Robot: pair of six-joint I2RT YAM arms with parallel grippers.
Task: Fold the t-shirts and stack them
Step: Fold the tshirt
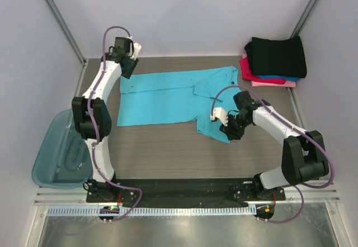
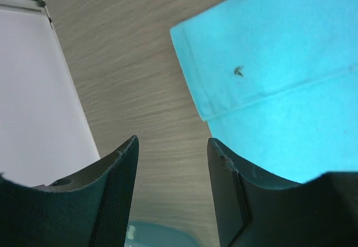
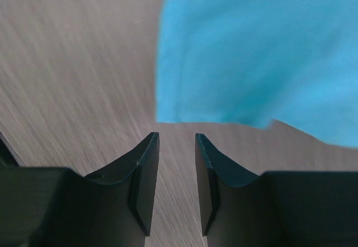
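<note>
**Both sets of fingers apart, turquoise shirt flat on the worktop**

Your left fingers (image 2: 120,185) stand well apart with nothing between them; bare wood-grain worktop (image 2: 140,79) and the edge of a blue-grey bin show through the gap. A corner of the turquoise t-shirt (image 2: 279,62) lies just ahead and to one side of them, its stitched hem flat on the surface, with a small dark speck (image 2: 239,71) on the cloth.

Your right fingers (image 3: 144,180) are apart too, by a narrower gap, and hold nothing. The shirt's edge lies just beyond their tips in that slightly blurred wrist view, with bare worktop under the gap.

From above, you see the turquoise t-shirt (image 1: 162,99) spread across the middle of the worktop, one sleeve doubled over at its right end. Your left arm reaches to its far left corner, and your right arm sits at its near right corner.

At the far right corner of the worktop lies a stack of folded t-shirts: a black shirt (image 1: 278,57) on top, a blue shirt (image 1: 277,79) showing as a thin strip beneath it, and a pink shirt (image 1: 249,71) sticking out at the left and near sides.

A translucent blue-grey bin (image 1: 47,163) sits at the left edge, beside your left arm's base. Plain white walls (image 1: 196,12) close the space on three sides, with slanted metal posts (image 1: 59,20) in the far corners. A perforated metal rail (image 1: 184,209) runs along the near edge below the arm bases.
</note>
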